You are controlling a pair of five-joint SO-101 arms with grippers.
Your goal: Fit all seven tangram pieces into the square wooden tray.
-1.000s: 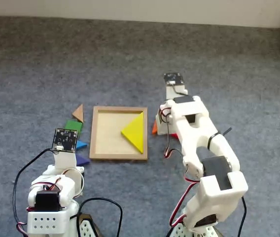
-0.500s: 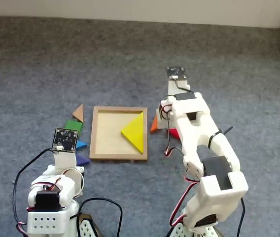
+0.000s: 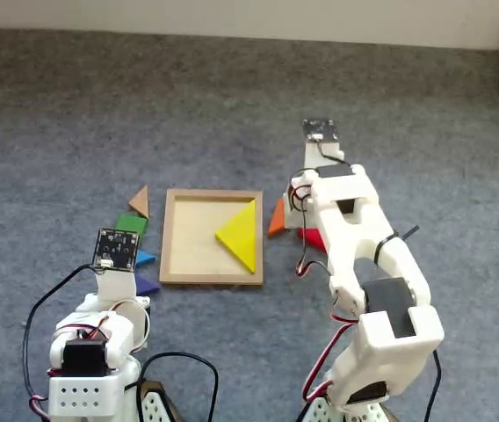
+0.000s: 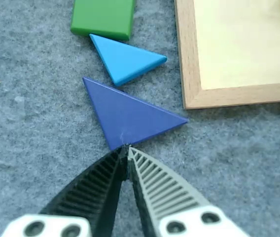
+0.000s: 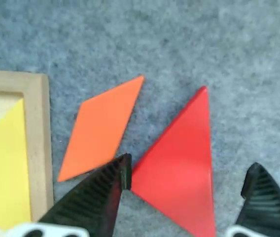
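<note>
Right wrist view: right hand (image 5: 189, 173) spread wide over the flat red wooden triangle (image 5: 187, 143)
One tip sits right by the orange parallelogram (image 5: 100, 128), so closing could shove it. The square wooden tray (image 5: 39, 143) just beside holds the yellow triangle (image 5: 4, 158); left hand (image 4: 125, 150) is pressed together.

No legible txt, labels, nos. or signs. Tray (image 3: 166, 237) is plain wood and the yellow triangle (image 3: 241, 236) has a plain face. The blue triangle (image 4: 130, 116) and red triangle (image 5: 182, 168) are also unmarked up close. Wrist board (image 3: 119, 249): any print is too small to read.
</note>
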